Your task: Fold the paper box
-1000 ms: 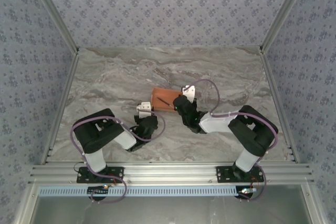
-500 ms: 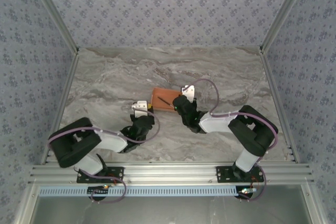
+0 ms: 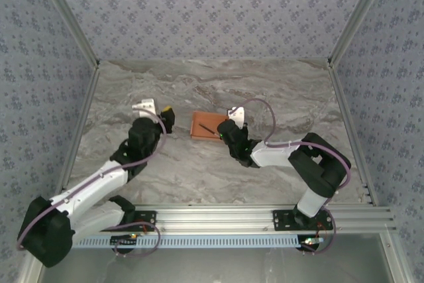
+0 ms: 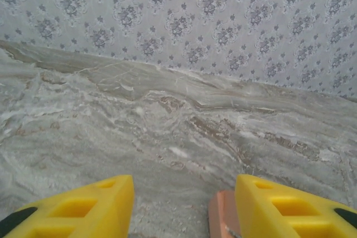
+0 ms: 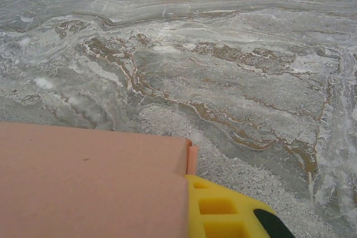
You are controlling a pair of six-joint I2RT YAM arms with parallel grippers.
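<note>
The paper box (image 3: 204,124) is a small flat salmon-orange rectangle on the marble table, with a thin dark stick (image 3: 207,128) lying across its top. My right gripper (image 3: 224,130) is at the box's right edge and shut on it. In the right wrist view the box (image 5: 89,182) covers the lower left, and one yellow finger (image 5: 223,210) shows beside its corner. My left gripper (image 3: 163,114) hovers to the left of the box, apart from it. In the left wrist view its yellow fingers (image 4: 100,207) stand open over bare table, and a corner of the box (image 4: 222,215) lies against the inner side of the right finger.
Patterned walls close the table (image 3: 278,84) at the back and both sides, with slanted aluminium posts (image 3: 69,24) in the corners. An aluminium rail (image 3: 212,217) runs along the near edge at the arm bases. Bare marble lies behind and left of the box.
My left arm has stretched out and swung left and away from the box, and its jaws have opened wider. The right arm and the box have stayed in place.
</note>
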